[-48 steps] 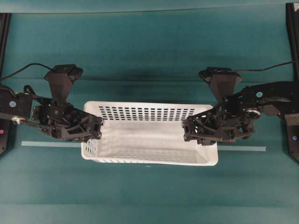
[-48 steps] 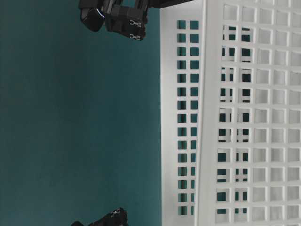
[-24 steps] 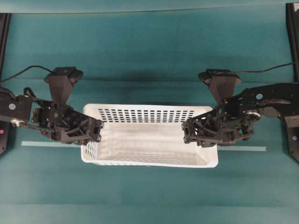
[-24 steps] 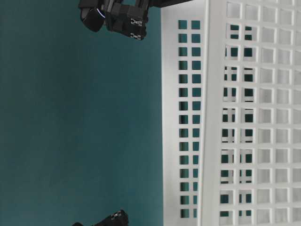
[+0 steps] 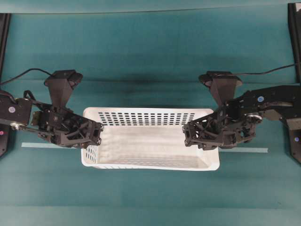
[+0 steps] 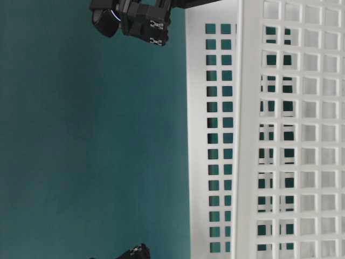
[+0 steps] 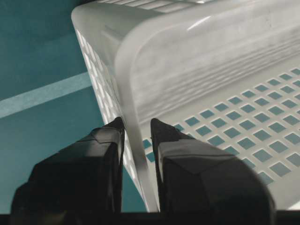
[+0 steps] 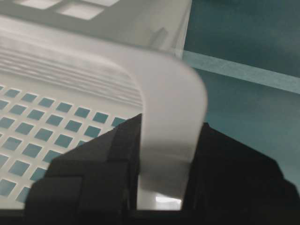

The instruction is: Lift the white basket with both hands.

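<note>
Overhead view: a white basket (image 5: 150, 139) sits mid-bench over a pale tape line (image 5: 47, 144), the left tool (image 5: 97, 133) clamped on its left rim and the right tool (image 5: 188, 134) clamped on its right rim.

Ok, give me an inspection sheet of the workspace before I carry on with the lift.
Surface: teal table, pale tape line across it.
Job's things: white basket, empty, between the arms.
Clutter: nothing seen.
Grippers: left gripper shut on the basket's left end wall; right gripper shut on the right end rim.
Cables: black cable at left arm, another at right arm.
Surroundings: dark frame posts at the side edges.
</note>
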You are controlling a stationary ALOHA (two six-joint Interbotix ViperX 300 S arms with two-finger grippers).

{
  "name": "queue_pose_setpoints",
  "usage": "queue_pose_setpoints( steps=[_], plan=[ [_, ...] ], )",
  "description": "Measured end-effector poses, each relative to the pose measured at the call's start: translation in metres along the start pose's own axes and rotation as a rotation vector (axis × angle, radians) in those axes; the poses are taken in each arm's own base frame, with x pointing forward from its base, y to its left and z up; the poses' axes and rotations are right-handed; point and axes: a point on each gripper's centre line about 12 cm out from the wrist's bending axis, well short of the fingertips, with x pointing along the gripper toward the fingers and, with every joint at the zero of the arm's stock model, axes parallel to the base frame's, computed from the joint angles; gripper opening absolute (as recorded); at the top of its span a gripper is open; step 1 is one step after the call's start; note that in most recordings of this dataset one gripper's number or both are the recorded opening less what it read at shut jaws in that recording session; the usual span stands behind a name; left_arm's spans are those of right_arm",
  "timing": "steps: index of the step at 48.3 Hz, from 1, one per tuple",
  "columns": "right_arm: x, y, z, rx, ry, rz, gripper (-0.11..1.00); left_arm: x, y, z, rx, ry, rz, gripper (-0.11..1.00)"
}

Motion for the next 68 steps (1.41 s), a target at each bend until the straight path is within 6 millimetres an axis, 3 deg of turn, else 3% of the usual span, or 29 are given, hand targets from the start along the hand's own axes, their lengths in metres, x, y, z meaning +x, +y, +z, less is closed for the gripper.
queue_pose_setpoints(
  steps=[18, 60, 64, 68],
  plan=[
    [0.004, -0.001, -0.002, 0.011, 0.013, -0.012, 0.19, 0.003, 0.011, 0.0, -0.005, -0.001, 0.02, 0.12],
    [0.009, -0.006, -0.002, 0.005, -0.002, 0.01, 0.2, 0.005, 0.007, 0.003, 0.021, -0.01, -0.04, 0.11],
    [0.01, -0.007, -0.002, 0.004, -0.003, 0.006, 0.28, 0.005, 0.007, 0.003, 0.025, -0.011, -0.04, 0.11],
    [0.012, -0.01, -0.005, -0.023, -0.002, -0.002, 0.47, 0.006, 0.008, 0.003, 0.026, -0.011, -0.037, 0.12]
  ],
)
